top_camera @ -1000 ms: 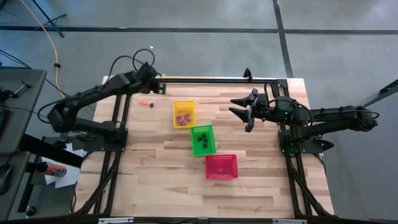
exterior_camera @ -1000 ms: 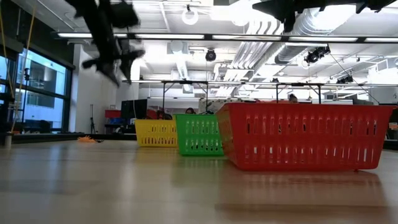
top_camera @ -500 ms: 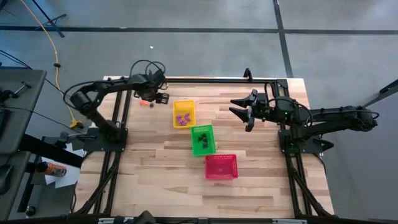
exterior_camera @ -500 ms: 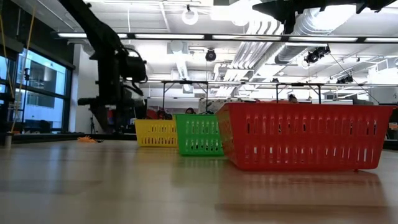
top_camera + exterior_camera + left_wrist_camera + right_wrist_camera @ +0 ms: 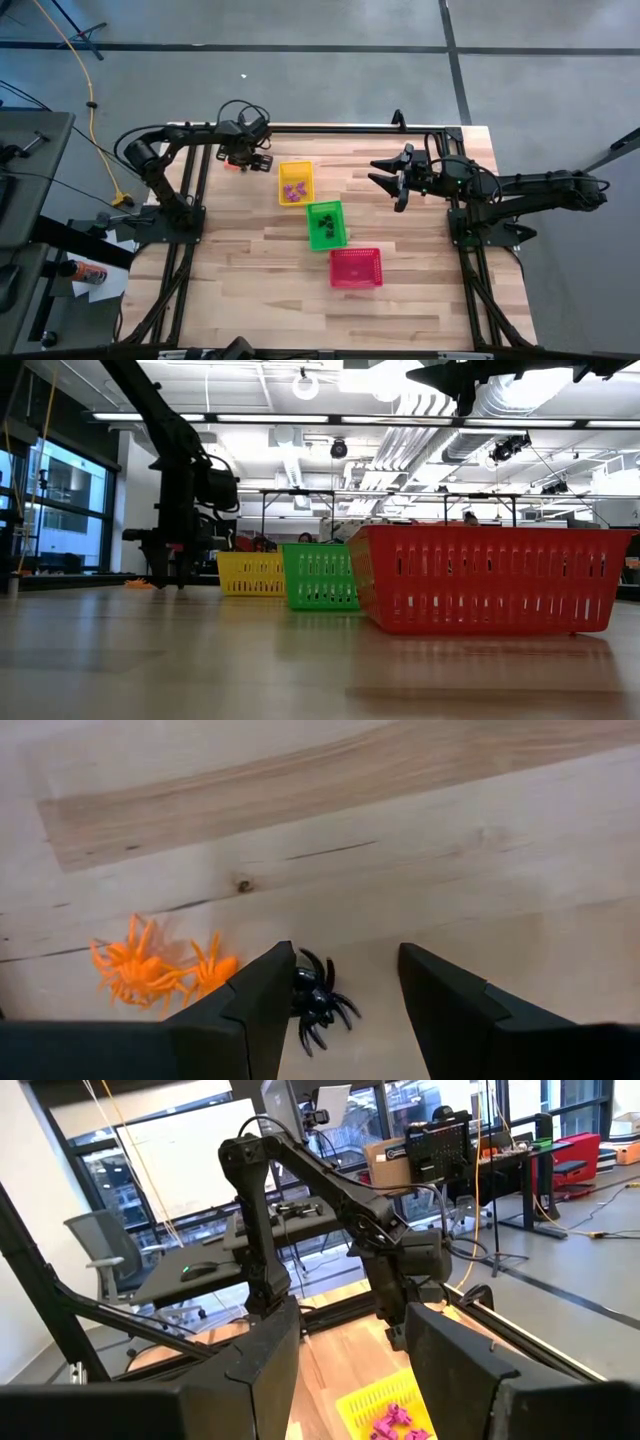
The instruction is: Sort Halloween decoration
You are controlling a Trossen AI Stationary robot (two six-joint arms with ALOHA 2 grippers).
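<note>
Half-hidden black spider [image 5: 318, 1000] between jaws

In the left wrist view, the black spider [image 5: 318, 1001] is partly covered by one finger of the left tool [image 5: 340, 1010]. The orange spiders [image 5: 150, 967] overlap; there are two of them. From above, the contents of the green basket [image 5: 326, 225] are too small to identify. The yellow basket [image 5: 385, 1410] is cut off by the picture's edge.

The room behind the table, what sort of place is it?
Probably a robotics lab or open workshop: office chair and desks with monitors by big windows, exposed ceiling ducts, cables on a concrete floor.
</note>
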